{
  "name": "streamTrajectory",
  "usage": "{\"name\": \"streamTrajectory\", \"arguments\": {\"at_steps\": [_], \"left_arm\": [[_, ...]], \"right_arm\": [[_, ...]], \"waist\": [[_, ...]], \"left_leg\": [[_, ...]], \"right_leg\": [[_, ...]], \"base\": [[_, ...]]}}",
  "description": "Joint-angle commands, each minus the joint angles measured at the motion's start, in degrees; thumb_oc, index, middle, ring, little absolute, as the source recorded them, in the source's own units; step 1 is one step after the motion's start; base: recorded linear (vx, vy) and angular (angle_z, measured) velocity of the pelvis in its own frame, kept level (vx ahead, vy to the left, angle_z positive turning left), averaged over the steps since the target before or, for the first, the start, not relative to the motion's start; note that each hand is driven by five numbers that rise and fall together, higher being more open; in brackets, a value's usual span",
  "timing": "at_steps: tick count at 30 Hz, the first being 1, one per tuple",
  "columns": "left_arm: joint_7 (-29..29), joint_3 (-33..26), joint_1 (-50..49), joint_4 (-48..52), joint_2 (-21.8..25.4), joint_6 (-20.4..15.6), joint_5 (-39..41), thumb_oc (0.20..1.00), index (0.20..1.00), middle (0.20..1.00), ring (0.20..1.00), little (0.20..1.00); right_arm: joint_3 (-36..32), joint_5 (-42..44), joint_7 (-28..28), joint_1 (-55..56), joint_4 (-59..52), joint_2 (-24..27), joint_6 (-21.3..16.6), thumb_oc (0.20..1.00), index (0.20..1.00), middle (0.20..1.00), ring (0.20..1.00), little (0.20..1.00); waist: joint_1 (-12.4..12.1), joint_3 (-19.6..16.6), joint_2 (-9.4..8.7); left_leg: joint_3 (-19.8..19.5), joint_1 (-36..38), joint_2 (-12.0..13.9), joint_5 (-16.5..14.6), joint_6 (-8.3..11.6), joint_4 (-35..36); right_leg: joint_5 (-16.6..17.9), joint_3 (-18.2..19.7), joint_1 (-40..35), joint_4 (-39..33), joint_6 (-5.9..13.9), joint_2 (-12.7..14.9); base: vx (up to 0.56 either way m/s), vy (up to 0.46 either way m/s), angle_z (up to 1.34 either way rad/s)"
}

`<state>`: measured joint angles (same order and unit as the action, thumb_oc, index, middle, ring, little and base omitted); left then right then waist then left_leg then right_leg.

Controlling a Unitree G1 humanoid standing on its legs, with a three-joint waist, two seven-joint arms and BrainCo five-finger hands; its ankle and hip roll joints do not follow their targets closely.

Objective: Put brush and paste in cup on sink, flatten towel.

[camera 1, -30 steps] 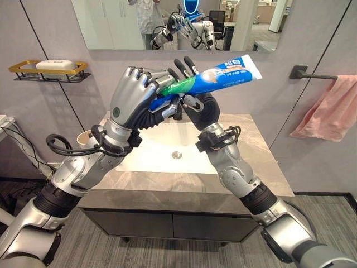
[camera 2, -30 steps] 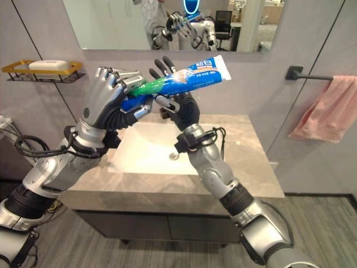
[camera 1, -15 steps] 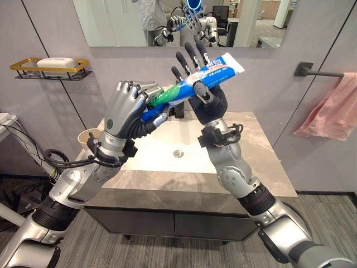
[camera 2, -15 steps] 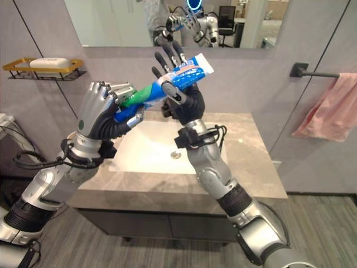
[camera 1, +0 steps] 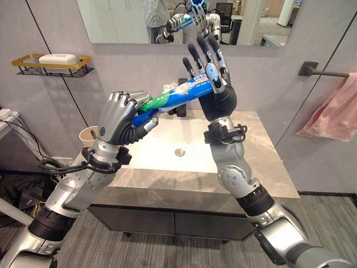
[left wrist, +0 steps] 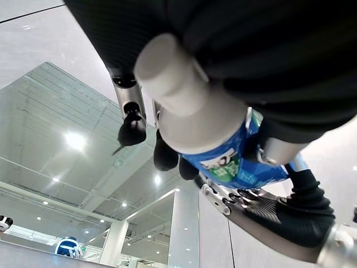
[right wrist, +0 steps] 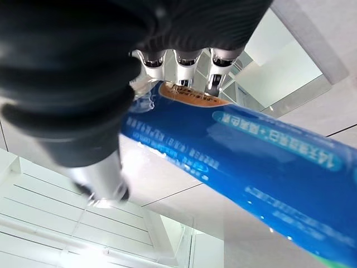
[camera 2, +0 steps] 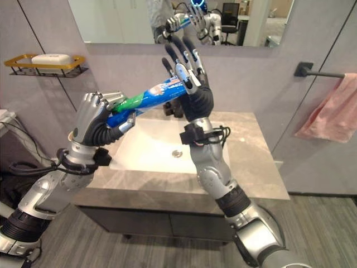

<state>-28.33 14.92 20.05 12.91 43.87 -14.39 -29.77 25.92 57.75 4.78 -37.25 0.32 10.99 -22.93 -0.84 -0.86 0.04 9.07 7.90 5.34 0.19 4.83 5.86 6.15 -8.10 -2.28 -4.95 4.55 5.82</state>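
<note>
- Above the basin [camera 1: 167,153], both hands meet on a blue-and-green paste [camera 1: 175,98] tube, held nearly level, well clear of the counter [camera 1: 262,162]
- The left hand [camera 1: 118,118] is curled tight round the tube's green cap end; in its wrist view the white cap [left wrist: 187,103] juts out from under the dark cover
- The right hand [camera 1: 215,84] stands upright, fingers [camera 2: 181,53] straight and spread toward the mirror [camera 1: 184,19]; the tube's flat blue end lies across its palm with the thumb over it; the right wrist view shows the blue tube [right wrist: 245,167] running past the fingertips
- A cup [camera 1: 88,134] stands on the counter's left end, behind the left wrist; well apart from the tube
- A pink towel [camera 1: 333,111] hangs bunched from the bar [camera 1: 323,72] on the right wall
- A yellow wire shelf [camera 1: 51,65] on the left wall carries a white bar of soap [camera 1: 54,58]
- A dark tap [camera 1: 182,109] shows behind the tube; a brush cannot be made out
</note>
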Motion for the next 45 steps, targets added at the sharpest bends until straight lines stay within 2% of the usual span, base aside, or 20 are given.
{"name": "streamTrajectory", "arguments": {"at_steps": [1, 2, 4, 5, 8, 9, 10, 11, 23, 24, 35, 36, 38, 39, 40, 45], "left_arm": [[-1.46, -0.58, 5.36, 1.91, 1.01, -0.62, 2.59, 0.2, 0.2, 0.2, 0.2, 0.2], [-1.46, -0.58, 5.36, 1.91, 1.01, -0.62, 2.59, 0.2, 0.2, 0.2, 0.2, 0.2], [-1.73, 0.31, 6.44, 1.6, 0.27, -0.38, 2.2, 0.2, 0.2, 0.2, 0.2, 0.2], [-1.8, 0.53, 6.69, 1.53, 0.05, -0.35, 2.15, 0.2, 0.2, 0.2, 0.2, 0.2], [-1.93, 1.59, 7.74, 0.99, -0.62, -0.25, 2.05, 0.2, 0.2, 0.2, 0.2, 0.2], [-1.92, 2.13, 8.3, 0.79, -0.93, -0.21, 2.08, 0.2, 0.2, 0.2, 0.2, 0.2], [-1.89, 2.37, 8.57, 0.68, -1.04, -0.19, 2.06, 0.2, 0.2, 0.2, 0.2, 0.2], [-1.82, 2.67, 8.83, 0.47, -1.2, -0.18, 2.12, 0.2, 0.2, 0.2, 0.2, 0.2], [-1.97, 5.09, 11.25, -0.94, -2.2, 0.47, 0.85, 0.2, 0.2, 0.2, 0.2, 0.2], [-1.9, 5.13, 11.06, -1.05, -2.2, 0.42, 0.85, 0.2, 0.2, 0.2, 0.2, 0.2], [-2.3, 2.67, 6.35, -0.63, -1.89, 0.73, 1.62, 0.2, 0.2, 0.2, 0.2, 0.2], [-2.27, 2.58, 6.22, -0.55, -1.86, 0.73, 1.63, 0.313, 0.313, 0.313, 0.313, 0.313], [-2.76, 1.27, 3.74, -0.37, -1.95, 0.92, 2.02, 0.589, 0.589, 0.589, 0.589, 0.589], [-2.96, 0.73, 2.9, -0.15, -1.92, 0.98, 2.1, 0.915, 0.915, 0.915, 0.915, 0.915], [-3.1, 0.2, 2.13, 0.18, -1.89, 0.99, 2.1, 1.0, 1.0, 1.0, 1.0, 1.0], [-3.72, -2.44, -3.07, 1.16, -1.99, 0.87, 3.05, 1.0, 1.0, 1.0, 1.0, 1.0]], "right_arm": [[0.2, 1.38, -1.36, -1.69, -2.39, -1.77, -1.51, 0.426, 0.426, 0.426, 0.426, 0.426], [0.2, 1.38, -1.36, -1.69, -2.39, -1.77, -1.51, 0.426, 0.426, 0.426, 0.426, 0.426], [0.54, 1.71, -1.36, -1.36, -2.29, -1.8, -1.3, 0.583, 0.583, 0.583, 0.583, 0.583], [0.59, 1.9, -1.37, -1.28, -2.19, -1.95, -1.25, 0.774, 0.774, 0.774, 0.774, 0.774], [1.0, 2.15, -1.5, -1.18, -2.02, -2.2, -1.23, 0.752, 0.752, 0.752, 0.752, 0.752], [1.24, 2.31, -1.52, -1.21, -1.95, -2.3, -1.14, 0.771, 0.771, 0.771, 0.771, 0.771], [1.3, 2.31, -1.53, -1.26, -1.93, -2.26, -1.13, 0.824, 0.824, 0.824, 0.824, 0.824], [1.45, 2.38, -1.59, -1.1, -1.91, -2.35, -1.02, 1.0, 1.0, 1.0, 1.0, 1.0], [2.42, 2.51, -1.53, -1.66, -1.88, -2.73, -1.0, 1.0, 1.0, 1.0, 1.0, 1.0], [2.35, 2.43, -1.48, -1.83, -1.86, -2.72, -1.05, 0.2, 0.2, 0.2, 0.2, 0.2], [0.71, 1.99, 1.59, -0.71, -0.54, -4.26, -2.34, 0.2, 0.2, 0.2, 0.2, 0.2], [0.77, 1.96, 1.63, -0.69, -0.54, -4.31, -2.35, 0.2, 0.2, 0.2, 0.2, 0.2], [-0.58, 1.63, 3.2, -0.32, 0.0, -5.58, -3.21, 0.2, 0.2, 0.2, 0.2, 0.2], [-0.92, 1.5, 3.7, -0.37, 0.3, -5.98, -3.45, 0.2, 0.2, 0.2, 0.2, 0.2], [-1.33, 1.29, 4.12, -0.23, 0.59, -6.37, -3.66, 0.2, 0.2, 0.2, 0.2, 0.2], [-2.22, 0.95, 5.56, -0.52, 1.89, -7.11, -4.26, 0.2, 0.2, 0.2, 0.2, 0.2]], "waist": [[0.06, -1.5, -3.54], [0.06, -1.5, -3.54], [0.22, -1.55, -3.45], [0.29, -1.56, -3.42], [0.45, -1.58, -3.38], [0.49, -1.58, -3.33], [0.52, -1.59, -3.32], [0.56, -1.57, -3.33], [0.99, -1.7, -3.12], [0.96, -1.71, -3.09], [0.31, -1.61, -3.05], [0.37, -1.64, -3.05], [-0.14, -1.52, -2.96], [-0.32, -1.47, -2.96], [-0.49, -1.44, -2.92], [-1.75, -1.18, -3.03]], "left_leg": [[-0.26, -0.36, -0.43, -1.52, -0.35, -0.86], [-0.26, -0.36, -0.43, -1.52, -0.35, -0.86], [-0.26, -0.36, -0.39, -1.56, -0.35, -0.86], [-0.21, -0.36, -0.37, -1.55, -0.36, -0.86], [-0.17, -0.31, -0.38, -1.55, -0.36, -0.86], [-0.16, -0.31, -0.38, -1.56, -0.37, -0.86], [-0.15, -0.29, -0.36, -1.56, -0.36, -0.86], [-0.13, -0.26, -0.35, -1.58, -0.38, -0.86], [0.01, -0.14, -0.38, -1.68, -0.42, -0.86], [0.07, -0.16, -0.39, -1.7, -0.4, -0.86], [-0.4, -0.06, -0.51, -1.87, -0.52, -0.86], [-0.4, -0.06, -0.52, -1.87, -0.52, -0.86], [-0.72, -0.18, -0.56, -1.82, -0.58, -0.86], [-0.87, -0.23, -0.61, -1.8, -0.58, -0.86], [-1.0, -0.29, -0.66, -1.79, -0.6, -0.86], [-1.91, -0.75, -0.98, -1.65, -0.67, -0.86]], "right_leg": [[-0.22, 2.05, -3.7, -0.05, 2.32, 4.44], [-0.22, 2.05, -3.7, -0.05, 2.32, 4.44], [-0.24, 2.1, -3.68, -0.05, 2.26, 4.42], [-0.23, 2.1, -3.67, -0.05, 2.26, 4.43], [-0.19, 2.19, -3.61, -0.05, 2.28, 4.4], [-0.17, 2.21, -3.58, -0.05, 2.27, 4.4], [-0.17, 2.21, -3.57, -0.05, 2.27, 4.4], [-0.15, 2.24, -3.56, -0.05, 2.28, 4.39], [-0.15, 2.66, -3.58, -0.05, 2.28, 4.29], [-0.15, 2.59, -3.59, -0.05, 2.29, 4.24], [-0.24, 2.21, -4.02, -0.05, 2.21, 4.26], [-0.24, 2.2, -4.03, -0.05, 2.21, 4.27], [-0.3, 1.89, -4.26, -0.05, 2.17, 4.34], [-0.32, 1.8, -4.27, -0.05, 2.12, 4.37], [-0.36, 1.68, -4.33, -0.04, 2.11, 4.41], [-0.38, 0.64, -4.67, 0.1, 2.08, 4.72]], "base": [[0.0, 0.0, 0.0], [0.0, 0.0, 0.0], [0.0, 0.0, 0.0], [0.0, 0.0, 0.0], [0.0, 0.0, 0.0], [0.0, 0.0, 0.0], [0.0, 0.0, 0.0], [0.0, 0.0, 0.0], [0.0, 0.0, 0.0], [0.0, 0.0, 0.0], [0.0, 0.0, 0.0], [0.0, 0.0, 0.0], [0.0, 0.0, 0.05], [0.0, 0.0, 0.06], [0.0, 0.003, 0.04], [0.0, 0.005, 0.04]]}}
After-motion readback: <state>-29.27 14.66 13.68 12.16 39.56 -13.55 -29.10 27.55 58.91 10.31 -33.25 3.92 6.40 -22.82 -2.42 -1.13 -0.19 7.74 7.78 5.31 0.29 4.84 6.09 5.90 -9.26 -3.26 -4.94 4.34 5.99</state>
